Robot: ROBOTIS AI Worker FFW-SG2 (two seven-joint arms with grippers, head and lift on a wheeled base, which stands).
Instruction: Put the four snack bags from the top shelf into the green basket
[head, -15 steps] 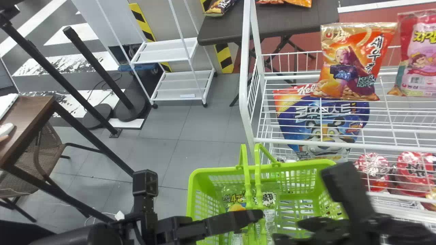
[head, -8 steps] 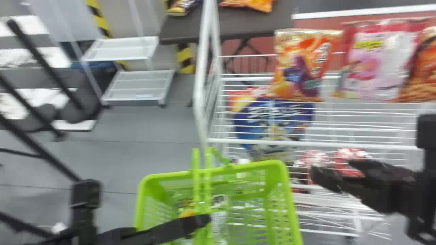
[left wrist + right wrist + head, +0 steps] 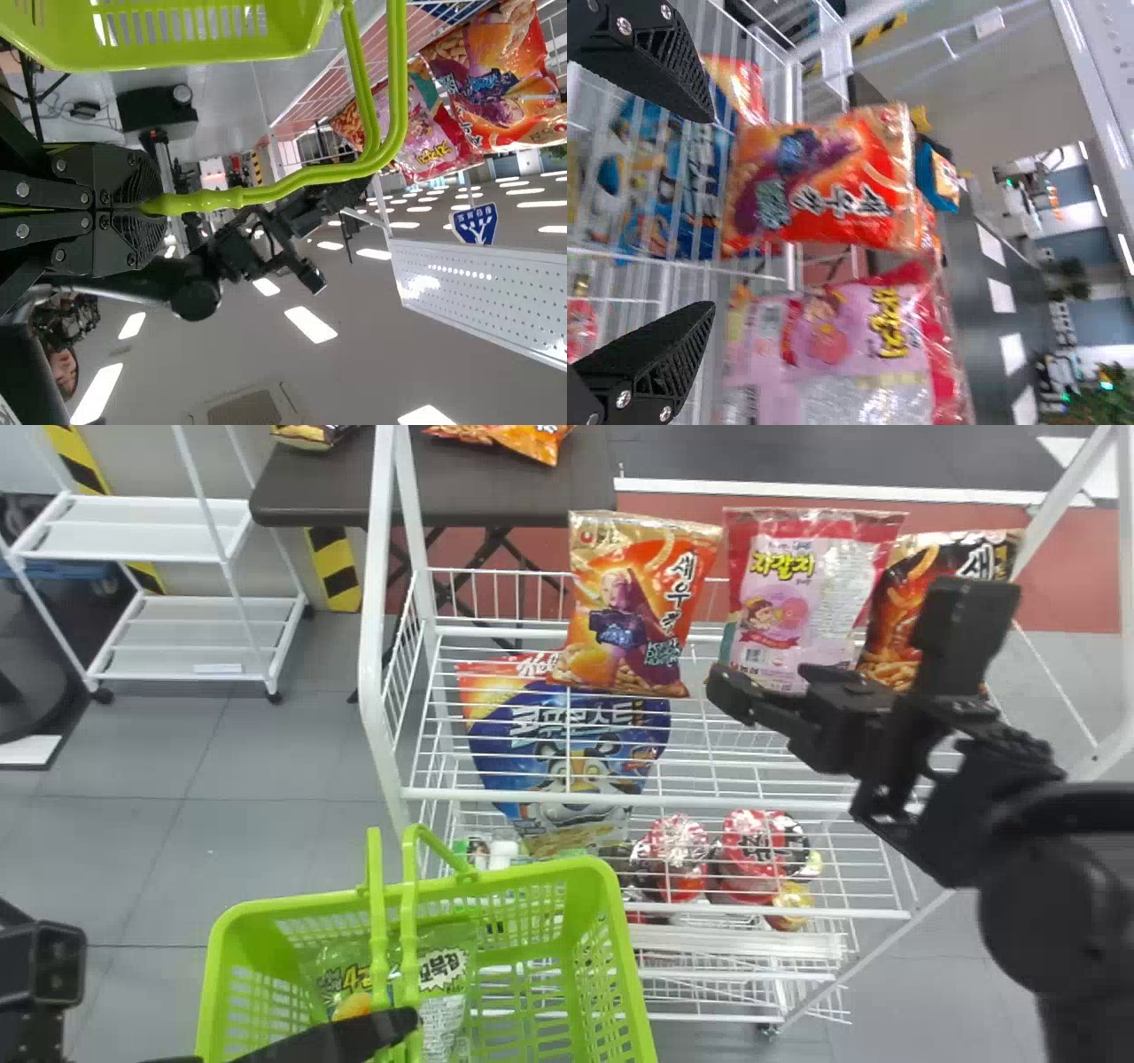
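My left gripper (image 3: 403, 1027) holds the handles of the green basket (image 3: 620, 957); in the left wrist view the left gripper (image 3: 149, 205) is clamped on a green handle (image 3: 297, 188). A clear, yellow-lettered snack bag (image 3: 332, 979) lies in the basket. On the top shelf stand an orange bag (image 3: 625, 615), a pink bag (image 3: 797, 602) and, partly behind my right arm, an orange-black bag (image 3: 899, 615). My right gripper (image 3: 740, 677) is before the pink bag's lower part. In the right wrist view the right gripper (image 3: 713, 212) has its fingers apart, facing the orange bag (image 3: 824, 181) and pink bag (image 3: 842, 332).
The white wire rack's front rail (image 3: 532, 795) and left post (image 3: 376, 629) stand beyond the basket. A blue cereal bag (image 3: 567, 753) and red-lidded cups (image 3: 678, 855) sit lower down. Behind are a dark table (image 3: 310, 487) and a white cart (image 3: 199, 638).
The head view has shifted to the right, with basket and rack now farther left in it. My right gripper has risen from beside the basket up to the top-shelf bags.
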